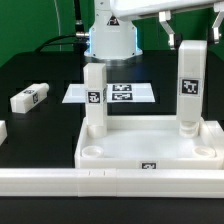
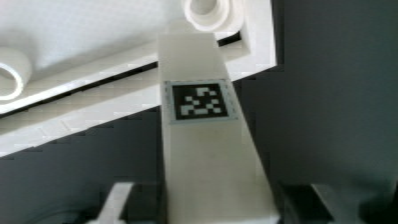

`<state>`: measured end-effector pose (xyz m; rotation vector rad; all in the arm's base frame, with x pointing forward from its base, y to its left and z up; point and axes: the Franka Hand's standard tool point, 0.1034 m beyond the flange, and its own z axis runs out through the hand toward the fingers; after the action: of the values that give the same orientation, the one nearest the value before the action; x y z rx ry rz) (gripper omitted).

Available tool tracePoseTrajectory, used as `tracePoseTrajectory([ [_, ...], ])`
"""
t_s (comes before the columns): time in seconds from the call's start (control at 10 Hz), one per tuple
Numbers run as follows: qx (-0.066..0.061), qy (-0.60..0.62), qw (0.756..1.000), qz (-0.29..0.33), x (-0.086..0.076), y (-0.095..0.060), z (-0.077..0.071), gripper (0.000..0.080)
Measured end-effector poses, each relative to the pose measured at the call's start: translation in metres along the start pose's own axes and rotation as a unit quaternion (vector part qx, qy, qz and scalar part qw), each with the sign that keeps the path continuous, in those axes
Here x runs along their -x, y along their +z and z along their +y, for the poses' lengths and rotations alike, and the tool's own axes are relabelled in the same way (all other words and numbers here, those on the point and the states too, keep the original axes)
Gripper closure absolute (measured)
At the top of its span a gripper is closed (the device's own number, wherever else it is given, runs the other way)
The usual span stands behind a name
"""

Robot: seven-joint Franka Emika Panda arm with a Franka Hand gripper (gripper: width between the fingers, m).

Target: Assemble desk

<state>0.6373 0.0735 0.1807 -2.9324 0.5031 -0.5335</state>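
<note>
My gripper [image 2: 214,208] is clenched on the held leg [image 1: 190,85] and holds it upright above the tabletop, on the exterior view's right; I judge this is for screwing it in. A second leg [image 1: 95,100] stands at a far corner. The tabletop lies at the front edge of the black table [image 1: 45,125], which has much free room.

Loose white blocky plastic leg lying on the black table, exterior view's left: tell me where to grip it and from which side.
Take the white blocky leg at mid-length, across its long side faces, coming straight down from above. It lies flat and slanted on the black table, so the grasp likely needs turning square to its long axis; its flat parallel sides suit a pinch.
</note>
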Motion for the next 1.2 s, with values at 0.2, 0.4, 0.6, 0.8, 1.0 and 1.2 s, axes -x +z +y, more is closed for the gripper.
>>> tracePoseTrajectory([
  [0.2, 0.004, -0.013, 1.0, -0.005, 0.009, 0.01, -0.01, 0.0512],
  [0.4, 0.007, -0.024, 1.0, -0.007, 0.01, 0.015, -0.009, 0.0512],
  [0.6, 0.007, -0.024, 1.0, -0.008, 0.011, 0.016, -0.008, 0.0512],
  [0.8, 0.013, -0.051, 0.999, -0.009, 0.018, 0.02, -0.018, 0.0512],
  [1.0, 0.017, -0.085, 0.996, -0.013, 0.019, 0.028, -0.027, 0.0512],
  [1.2, 0.017, -0.09, 0.996, -0.013, 0.018, 0.03, -0.028, 0.0512],
])
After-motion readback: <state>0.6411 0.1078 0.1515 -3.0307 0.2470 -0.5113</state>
